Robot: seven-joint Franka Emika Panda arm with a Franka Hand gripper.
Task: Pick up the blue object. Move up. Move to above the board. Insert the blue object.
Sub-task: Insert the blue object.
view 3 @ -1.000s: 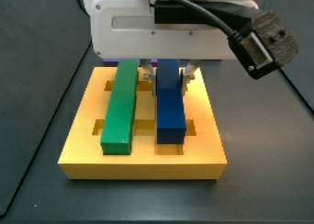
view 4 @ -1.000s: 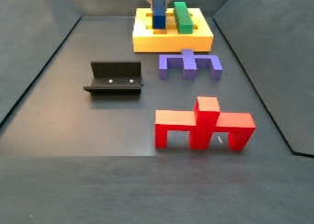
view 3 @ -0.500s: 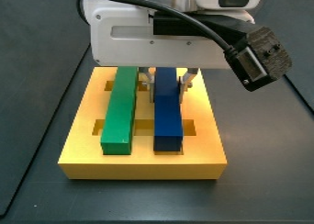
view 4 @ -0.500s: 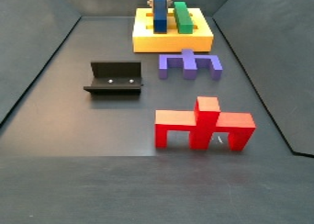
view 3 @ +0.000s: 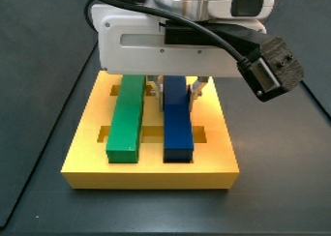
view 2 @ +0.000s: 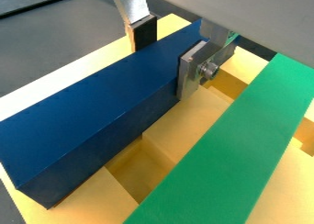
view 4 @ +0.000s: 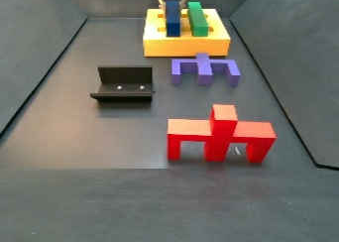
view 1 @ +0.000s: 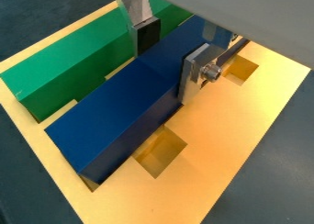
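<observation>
The blue object (view 3: 179, 124) is a long navy bar lying lengthwise in one long groove of the yellow board (view 3: 149, 172), beside the green bar (view 3: 126, 114). My gripper (view 3: 177, 87) stands over the bar's middle, one finger on each long side, shut on it. Both wrist views show the bar (view 1: 123, 108) (view 2: 86, 117) between the silver fingers (view 1: 196, 73) (view 2: 194, 67), the gripper (view 1: 171, 55) (view 2: 170, 51) close over the board (view 1: 233, 145) (view 2: 172, 147). In a side view the gripper (view 4: 169, 6), bar (view 4: 171, 20) and board (view 4: 185, 46) are far off and small.
The green bar (view 4: 196, 18) fills the neighbouring groove. On the dark floor nearer that camera lie a purple-blue notched block (view 4: 205, 69), the fixture (view 4: 123, 84) and a large red piece (view 4: 219, 135). Sloping dark walls bound the floor on both sides.
The gripper has come down with the blue object. The bar was level above its groove; it now lies flat in the groove.
</observation>
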